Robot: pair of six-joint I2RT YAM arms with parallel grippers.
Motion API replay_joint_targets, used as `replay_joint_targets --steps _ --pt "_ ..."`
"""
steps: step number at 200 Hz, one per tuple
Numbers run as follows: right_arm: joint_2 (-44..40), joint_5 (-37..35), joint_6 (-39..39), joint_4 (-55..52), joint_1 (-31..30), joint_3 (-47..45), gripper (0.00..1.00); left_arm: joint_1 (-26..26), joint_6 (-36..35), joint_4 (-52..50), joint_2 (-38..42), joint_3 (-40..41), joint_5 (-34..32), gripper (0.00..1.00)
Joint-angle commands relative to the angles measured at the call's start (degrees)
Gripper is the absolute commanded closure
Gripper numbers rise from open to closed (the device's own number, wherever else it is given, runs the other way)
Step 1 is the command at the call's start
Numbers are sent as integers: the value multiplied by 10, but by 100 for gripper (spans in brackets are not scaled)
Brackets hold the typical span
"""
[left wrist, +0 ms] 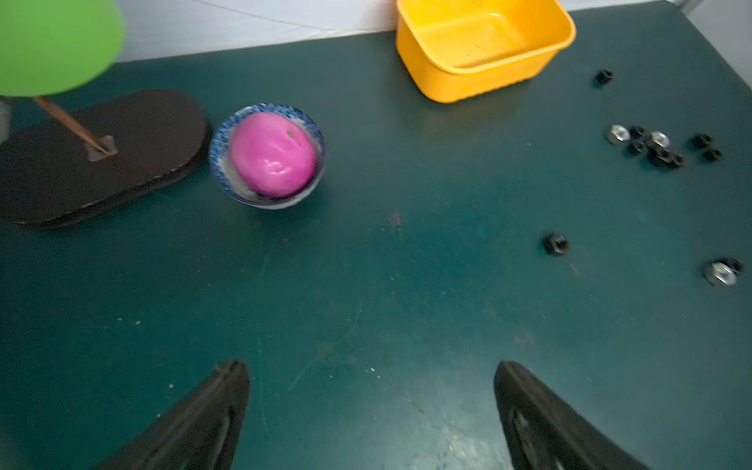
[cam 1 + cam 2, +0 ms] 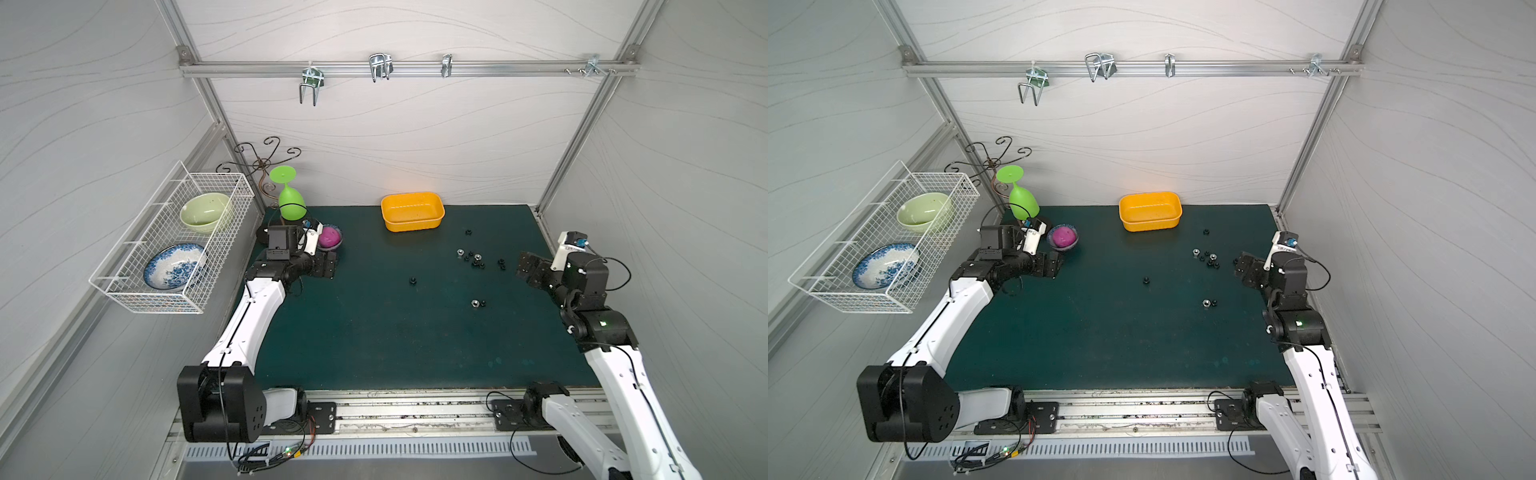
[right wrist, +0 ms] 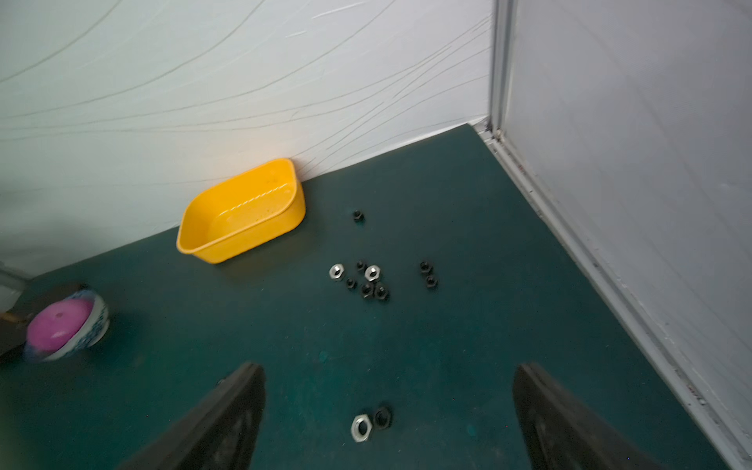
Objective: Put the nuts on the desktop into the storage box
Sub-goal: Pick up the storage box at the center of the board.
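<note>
The yellow storage box (image 2: 412, 211) (image 2: 1150, 211) stands at the back of the dark green desktop (image 2: 365, 332); no nut shows inside it in the wrist views. Several nuts (image 2: 471, 257) (image 3: 368, 280) lie clustered right of centre. One black nut (image 2: 413, 281) (image 1: 556, 244) lies alone mid-mat, and another (image 3: 358, 215) sits near the box. A silver and black pair (image 2: 478, 303) (image 3: 368, 423) lies below my open, empty right gripper (image 2: 530, 268) (image 3: 390, 366). My left gripper (image 2: 328, 266) (image 1: 372, 366) is open and empty over bare mat at the left.
A small bowl with a pink ball (image 2: 330, 237) (image 1: 270, 156) sits just beyond the left gripper. Behind it stand a green goblet (image 2: 291, 203) and a black stand base (image 1: 101, 154). A white wire basket (image 2: 216, 185) holding bowls hangs on the left wall. The right wall (image 3: 630, 203) runs close to the right arm.
</note>
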State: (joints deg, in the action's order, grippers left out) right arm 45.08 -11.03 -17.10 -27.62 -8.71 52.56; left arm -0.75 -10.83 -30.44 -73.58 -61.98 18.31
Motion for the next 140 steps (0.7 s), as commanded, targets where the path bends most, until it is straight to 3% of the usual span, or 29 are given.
replay_joint_targets --steps 1,49,95,140 --pt "19 2 5 -14 -47 20 3 -3 -15 -100 12 -31 67 1" --pt "101 -1 30 9 -137 61 2 -3 -11 -123 27 -50 51 1" --pt "224 29 38 49 -148 121 1 -3 -30 -146 25 -52 84 1" --pt "356 42 44 96 -148 198 1 -3 -20 -136 26 -38 65 1"
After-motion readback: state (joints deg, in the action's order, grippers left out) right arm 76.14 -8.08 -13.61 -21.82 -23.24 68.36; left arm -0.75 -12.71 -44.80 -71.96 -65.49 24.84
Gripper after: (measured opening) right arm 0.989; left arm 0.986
